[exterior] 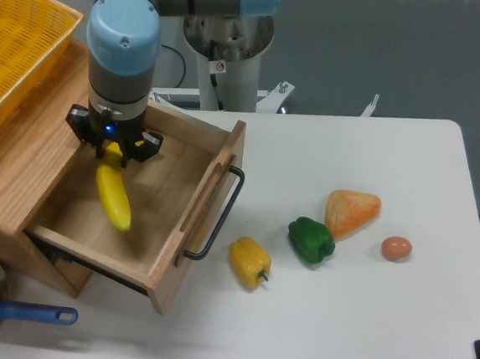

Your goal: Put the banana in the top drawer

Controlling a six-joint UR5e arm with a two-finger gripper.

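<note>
The yellow banana [114,195] hangs tip-down inside the open top drawer [190,217], a light wooden box with a black bar handle. My gripper [111,150] is shut on the banana's upper end, above the drawer's left half. Whether the lower tip touches the drawer floor, I cannot tell.
A yellow mesh basket [20,51] sits on the wooden cabinet at the far left. On the white table lie a yellow bell pepper [249,262], a green pepper [311,240], an orange wedge [351,212] and a brown egg [396,248]. A blue-handled pan [10,312] is at the bottom left.
</note>
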